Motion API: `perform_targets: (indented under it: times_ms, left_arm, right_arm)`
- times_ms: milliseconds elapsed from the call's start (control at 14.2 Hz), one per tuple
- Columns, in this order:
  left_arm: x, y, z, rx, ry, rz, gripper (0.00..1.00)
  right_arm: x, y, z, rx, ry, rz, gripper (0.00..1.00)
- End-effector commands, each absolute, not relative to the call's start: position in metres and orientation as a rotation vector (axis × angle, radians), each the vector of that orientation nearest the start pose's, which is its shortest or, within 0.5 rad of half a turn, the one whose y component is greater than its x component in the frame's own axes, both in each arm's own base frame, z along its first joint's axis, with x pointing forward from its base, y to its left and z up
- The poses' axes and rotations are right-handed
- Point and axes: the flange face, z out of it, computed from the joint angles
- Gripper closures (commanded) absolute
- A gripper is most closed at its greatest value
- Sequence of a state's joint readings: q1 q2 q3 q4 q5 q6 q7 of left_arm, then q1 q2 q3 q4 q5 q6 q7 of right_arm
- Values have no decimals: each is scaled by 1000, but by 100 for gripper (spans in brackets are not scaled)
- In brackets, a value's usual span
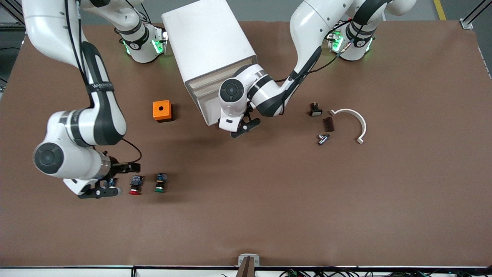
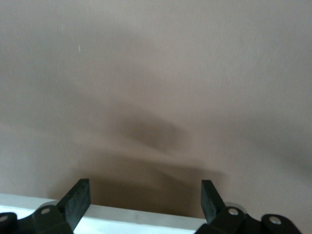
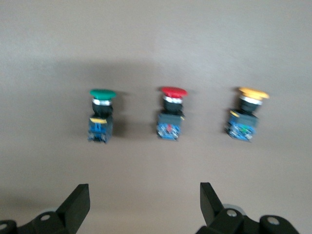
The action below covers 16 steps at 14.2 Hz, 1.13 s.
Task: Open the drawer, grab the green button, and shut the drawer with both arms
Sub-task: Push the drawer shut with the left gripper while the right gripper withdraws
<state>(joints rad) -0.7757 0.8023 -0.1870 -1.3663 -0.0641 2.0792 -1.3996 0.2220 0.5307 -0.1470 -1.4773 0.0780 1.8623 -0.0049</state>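
Note:
The green-capped button (image 1: pixel 160 183) lies on the brown table beside a red-capped one (image 1: pixel 135 185) and a yellow-capped one (image 1: pixel 112 182). In the right wrist view all three lie in a row: green (image 3: pixel 102 115), red (image 3: pixel 171 113), yellow (image 3: pixel 246 113). My right gripper (image 1: pixel 111 185) hangs open and empty above the table by the yellow-capped button (image 3: pixel 145 202). My left gripper (image 1: pixel 242 129) is open and empty at the lower front edge of the white drawer cabinet (image 1: pixel 207 50). A white edge (image 2: pixel 146 218) shows between its fingers (image 2: pixel 146 200).
An orange box (image 1: pixel 162 110) stands beside the cabinet toward the right arm's end. Toward the left arm's end lie a small black switch (image 1: pixel 315 109), a brown piece (image 1: pixel 328 124), a metal part (image 1: pixel 323 138) and a white curved piece (image 1: pixel 351 121).

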Motion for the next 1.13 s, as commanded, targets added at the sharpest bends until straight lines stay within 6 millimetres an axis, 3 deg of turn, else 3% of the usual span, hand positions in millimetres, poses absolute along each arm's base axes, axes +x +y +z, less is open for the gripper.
perform_targets:
  times_ms: [0,211,493,774,1056]
  left_arm:
    - [423,-590,234,-3005,-891,448,0]
    - [415,-596,232,-2988,-949,562,0]
    - [404,-599,225,-2954,-1016,719,0]
    - [400,-601,222,-2919,-1090,846,0]
    - [403,-600,225,-2941,-1073,862,0]
  right_arm:
    - [658,52,420,-3169,-105,268,0]
    - [624,21,486,-3154,-31,248,0]
    - [588,6,535,-3134,-15,170,0]
    - [574,-27,557,-3129,60,168,0]
    - [572,-47,554,-3164,85,205,0]
